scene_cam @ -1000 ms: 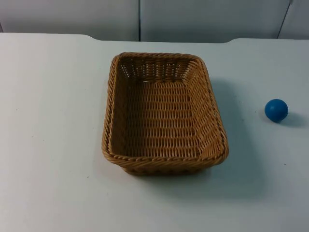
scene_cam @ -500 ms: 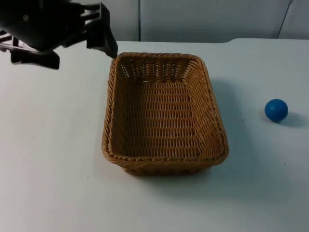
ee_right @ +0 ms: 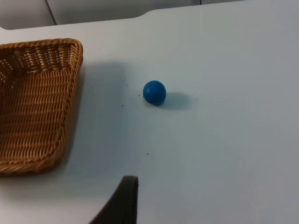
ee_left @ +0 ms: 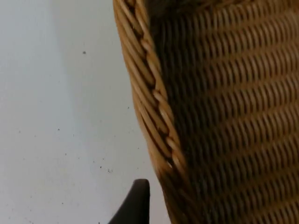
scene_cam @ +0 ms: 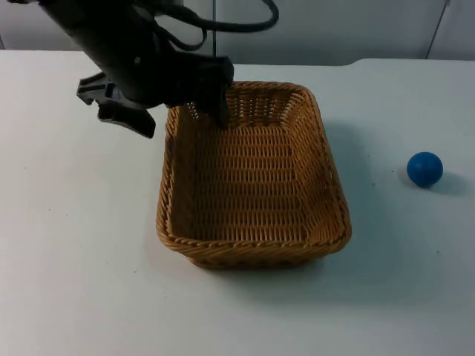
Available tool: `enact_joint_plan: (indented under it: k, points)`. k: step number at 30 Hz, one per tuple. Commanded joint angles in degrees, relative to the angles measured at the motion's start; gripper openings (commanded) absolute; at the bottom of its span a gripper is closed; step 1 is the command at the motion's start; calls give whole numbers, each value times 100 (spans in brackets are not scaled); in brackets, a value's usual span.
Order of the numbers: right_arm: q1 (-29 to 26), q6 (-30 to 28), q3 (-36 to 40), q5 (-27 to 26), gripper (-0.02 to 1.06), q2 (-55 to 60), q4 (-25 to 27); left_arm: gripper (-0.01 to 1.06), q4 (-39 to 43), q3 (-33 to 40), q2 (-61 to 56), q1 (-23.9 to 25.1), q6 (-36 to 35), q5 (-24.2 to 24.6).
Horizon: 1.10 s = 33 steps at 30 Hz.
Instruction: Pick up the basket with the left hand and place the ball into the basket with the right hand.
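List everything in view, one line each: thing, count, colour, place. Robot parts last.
basket: one, tan wicker, middle of the table, empty.
ball: one, blue, on the table to the basket's right, apart from it.
table: one, white, under everything.
partition wall: one, grey, behind the table.
left gripper: one, black, open, straddling the basket's far-left rim, one finger inside, one outside.
right gripper: one, black fingertip, above the table near the ball, waiting.

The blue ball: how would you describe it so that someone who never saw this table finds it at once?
Start from the white table top and find the rectangular tan woven wicker basket at its middle. The small round blue ball lies alone on the table at the right arm's side, apart from the basket. It is the one smooth blue thing there.
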Motion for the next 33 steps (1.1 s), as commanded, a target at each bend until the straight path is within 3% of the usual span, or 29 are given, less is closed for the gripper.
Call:
enact_joint_plan:
  k: [1, 9, 21, 33]
  points:
    - [7, 10, 42, -47, 104, 26, -15, 88, 248, -176, 131, -49, -255, 259]
    - [7, 10, 42, -47, 104, 26, -15, 88, 562, -286, 506, -49, -643, 446]
    - [7, 10, 42, -47, 104, 26, -15, 88, 667, -287, 815, -49, -1320, 250]
    - [7, 10, 42, -47, 104, 26, -15, 88, 690, -298, 828, -49, -1402, 224]
